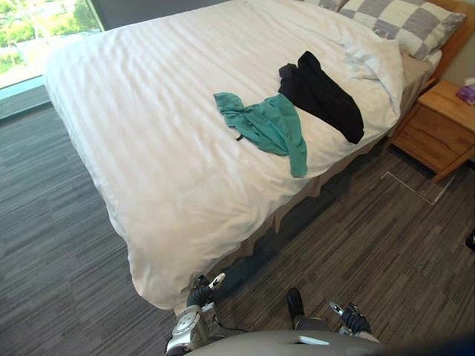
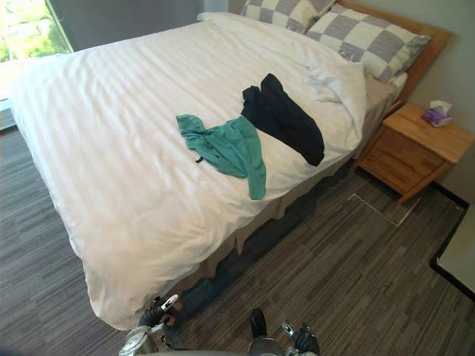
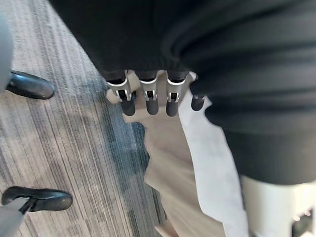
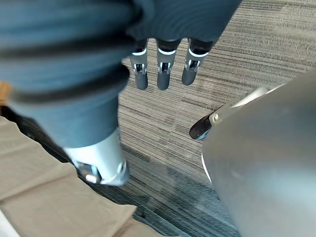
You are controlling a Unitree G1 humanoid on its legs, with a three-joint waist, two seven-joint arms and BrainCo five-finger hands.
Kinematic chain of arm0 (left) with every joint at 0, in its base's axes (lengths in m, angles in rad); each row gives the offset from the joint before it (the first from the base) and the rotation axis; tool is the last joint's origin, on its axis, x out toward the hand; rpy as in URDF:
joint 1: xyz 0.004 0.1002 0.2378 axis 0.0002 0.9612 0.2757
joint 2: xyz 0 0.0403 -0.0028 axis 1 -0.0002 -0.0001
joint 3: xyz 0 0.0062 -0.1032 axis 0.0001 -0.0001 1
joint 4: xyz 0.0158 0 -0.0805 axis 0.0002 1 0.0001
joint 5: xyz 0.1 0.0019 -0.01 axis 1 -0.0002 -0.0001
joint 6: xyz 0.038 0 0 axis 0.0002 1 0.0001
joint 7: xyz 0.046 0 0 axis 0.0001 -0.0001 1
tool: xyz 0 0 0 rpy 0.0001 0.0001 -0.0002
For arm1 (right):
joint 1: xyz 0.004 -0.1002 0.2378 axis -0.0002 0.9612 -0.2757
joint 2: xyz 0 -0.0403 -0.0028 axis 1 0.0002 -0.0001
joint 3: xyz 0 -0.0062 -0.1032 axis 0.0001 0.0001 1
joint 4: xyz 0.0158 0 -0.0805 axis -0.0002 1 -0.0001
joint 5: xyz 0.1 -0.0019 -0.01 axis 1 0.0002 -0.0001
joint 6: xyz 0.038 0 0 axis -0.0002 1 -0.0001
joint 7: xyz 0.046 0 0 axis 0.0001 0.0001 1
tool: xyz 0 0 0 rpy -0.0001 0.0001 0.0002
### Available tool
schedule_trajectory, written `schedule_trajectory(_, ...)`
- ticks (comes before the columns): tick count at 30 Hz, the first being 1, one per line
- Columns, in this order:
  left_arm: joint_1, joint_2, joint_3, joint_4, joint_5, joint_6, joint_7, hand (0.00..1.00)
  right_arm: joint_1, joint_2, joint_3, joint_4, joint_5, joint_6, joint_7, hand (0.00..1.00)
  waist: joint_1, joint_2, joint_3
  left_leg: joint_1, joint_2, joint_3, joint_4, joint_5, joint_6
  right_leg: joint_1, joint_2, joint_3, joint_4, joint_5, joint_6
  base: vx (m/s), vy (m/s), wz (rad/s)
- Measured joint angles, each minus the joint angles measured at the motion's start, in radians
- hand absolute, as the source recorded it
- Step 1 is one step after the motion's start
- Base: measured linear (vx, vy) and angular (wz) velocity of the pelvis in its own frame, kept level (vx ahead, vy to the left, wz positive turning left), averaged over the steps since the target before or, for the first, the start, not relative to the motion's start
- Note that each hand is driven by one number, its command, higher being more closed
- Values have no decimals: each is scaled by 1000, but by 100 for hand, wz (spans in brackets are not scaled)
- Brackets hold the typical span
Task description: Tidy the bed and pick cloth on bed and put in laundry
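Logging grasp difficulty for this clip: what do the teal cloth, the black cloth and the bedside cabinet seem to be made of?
The teal cloth looks like thin, soft, matte fabric, perhaps jersey, since it lies limp in fine folds. The black cloth seems a heavier matte fabric that lies flatter; its weave cannot be told. The bedside cabinet looks like light wood or veneer with a warm, satin surface.

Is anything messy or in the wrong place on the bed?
Yes. A teal cloth and a black cloth lie crumpled side by side on the white duvet, where clothes don't belong. The duvet's corner by the checked pillows is also bunched up rather than smooth.
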Motion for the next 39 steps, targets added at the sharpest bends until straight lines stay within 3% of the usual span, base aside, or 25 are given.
schedule_trajectory(1, 13, -1, 25, -10, 0, 2, 0, 0, -3, 4, 0, 3, -2, 0, -3, 0, -3, -9, 0, 30, 14, 34, 1, -9, -16, 1, 10, -65, 89, -36, 7, 132, -50, -88)
schedule_trajectory(3, 6, -11, 64, -11, 4, 5, -1, 0, -5, 9, 8, 7, -2, 0, -4, 0, 1, -25, -4, 45, 13, 90, 3, -16, -26, -6, 36, -67, 68, -27, 20, 67, -40, -106)
schedule_trajectory(4, -4, -22, 83, -9, 19, 10, -1, 0, -11, 10, 17, 4, -2, -4, -6, 0, -6, -21, 0, 39, 18, 145, -4, 3, 1, -6, 72, -35, -11, 36, 4, -8, -81, -134)
schedule_trajectory(5, -13, -35, 99, -15, 20, 13, -2, 0, -34, -5, 9, 0, -4, 3, -12, 0, 6, 10, 7, 31, 51, 223, -22, 24, 9, -10, 98, -52, -73, 60, -20, -9, -114, -129)
schedule_trajectory(6, -20, -45, 105, -17, 20, 15, -1, 0, -38, -9, -8, -5, -4, 4, -13, 0, 0, 16, 11, 38, 63, 247, -27, 17, -14, -29, 92, -116, 38, -25, -56, 69, -189, -113)
schedule_trajectory(7, -20, -44, 93, -18, 21, 19, -2, 0, -37, -1, -21, -3, -4, 8, -20, 0, -10, 7, 12, 53, 58, 277, -28, 20, -37, -55, 34, -218, 226, -169, -50, 99, -153, -110)
schedule_trajectory(8, -21, -42, 100, -16, 20, 21, -1, 0, -21, 12, -23, -6, -13, 9, -22, 0, -10, -13, 8, 66, 44, 317, -3, 20, -41, -40, 38, -256, 226, -183, -45, 104, -143, -115)
schedule_trajectory(9, -19, -37, 106, -4, 21, 26, -2, 0, -22, 10, -19, -14, -19, 8, -21, 0, -9, -2, 15, 71, 59, 337, 18, 21, -39, -20, 62, -241, 198, -162, -58, 15, -141, -135)
schedule_trajectory(10, -1, -28, 110, 10, 21, 28, -2, 0, -22, 12, -12, -19, -28, 6, -25, 0, -13, -9, 18, 67, 68, 349, 41, 16, 3, 20, 117, -181, 82, -102, -58, -10, -133, -115)
schedule_trajectory(11, -3, -25, 109, 8, 22, 25, -3, 0, -27, 12, -8, -18, -32, 6, -26, 0, -5, -11, 18, 64, 46, 327, 26, 7, 11, 43, 142, -137, 6, -57, -58, -49, -122, -170)
schedule_trajectory(12, 0, -32, 111, 10, 23, 24, -4, 0, -60, 15, -11, -20, -39, 7, -27, 0, 28, 17, 5, 32, 18, 313, -38, 51, 47, 70, 173, -123, -91, -57, -61, -35, -63, -151)
schedule_trajectory(13, -6, -35, 108, 9, 27, 23, -5, 0, -66, 14, -26, -26, -41, 6, -29, 0, 8, 22, 10, 49, 40, 343, -28, 17, -22, 51, 120, -245, 70, -224, -65, 19, -64, -130)
schedule_trajectory(14, -14, -27, 101, 17, 29, 27, -5, 0, -73, 16, -25, -24, -41, 7, -29, 0, 4, 10, 24, 60, 36, 355, -21, 13, -30, 43, 109, -265, 97, -230, -56, 40, -122, -60)
schedule_trajectory(18, -6, -9, 88, 27, 37, 30, -6, 0, -69, 9, -22, 16, -79, 8, -34, 0, 0, 9, 26, 71, 48, 323, 1, 35, -26, 181, 200, -164, -170, -88, -58, 25, -115, -58)
schedule_trajectory(21, -3, -5, 93, 27, 33, 30, -2, 0, -63, 4, -26, 40, -79, 9, -44, 0, 0, 21, 29, 68, 54, 310, -1, 41, -29, 214, 216, -122, -229, -59, -56, 0, 24, -55)
schedule_trajectory(24, 6, -6, 134, 26, 14, 30, 2, 0, -59, 2, -46, 47, -81, 12, -56, 0, -7, 27, 31, 67, 56, 324, 64, 38, -41, 228, 214, -73, -249, -43, -43, 5, 119, -40)
schedule_trajectory(26, 7, 10, 147, 24, -10, 24, 16, 0, -62, 4, -39, 64, -113, 14, -65, 0, 0, 7, 42, 0, 75, 323, 252, 37, -41, 225, 185, -34, -252, -39, -37, -37, 128, -50)
schedule_trajectory(27, 6, 11, 151, 23, -16, 22, 22, 0, -62, 2, -35, 63, -120, 14, -66, 0, 0, -2, 43, -20, 77, 297, 303, 37, -35, 228, 180, -21, -250, -38, -36, -17, 118, -45)
schedule_trajectory(28, 5, 14, 150, 23, -26, 15, 28, 0, -66, -2, -17, 64, -129, 16, -69, 0, 3, 2, 51, -65, 53, 186, 346, 5, -12, 223, 175, 11, -245, -35, -34, 4, 99, -64)
schedule_trajectory(29, 5, 5, 146, 21, -30, 9, 37, 0, -74, -24, 5, 73, -148, 18, -70, 0, 14, 22, 57, -73, 8, 42, 288, -21, -5, 219, 174, 50, -251, -26, -24, -11, 150, -77)
schedule_trajectory(31, 24, 9, 103, 27, -45, 2, 43, 0, -103, -44, 21, 97, -176, 25, -71, 0, 7, 46, 50, -85, -36, -106, 151, -20, -6, 208, 176, 84, -273, 0, -6, -26, 141, -75)
schedule_trajectory(33, 20, 12, 58, 28, -48, 2, 43, 0, -107, -52, 23, 103, -197, 28, -76, 0, 5, 66, 56, -66, -28, -103, 45, 12, 17, 206, 183, 108, -282, 19, 17, -16, 182, -50)
schedule_trajectory(35, 25, 21, 53, 29, -39, 3, 44, 0, -105, -38, 15, 98, -197, 27, -84, 0, 4, 49, 52, -46, -39, -82, 19, 12, 19, 210, 172, 113, -282, 28, 21, 32, 159, -22)
schedule_trajectory(36, 23, 56, 20, 71, -2, 17, 44, 0, -132, -24, 2, 180, -157, 25, -86, 0, -16, 10, 35, 36, -72, -103, -50, 24, 29, 245, 151, 60, -285, 29, 35, 22, 63, -6)
schedule_trajectory(39, 23, 56, 20, 71, -2, 17, 44, 0, -132, -24, 2, 180, -157, 25, -86, 0, -16, 10, 35, 36, -72, -103, -50, 24, 28, 245, 151, 60, -285, 29, 34, 0, 0, 0)
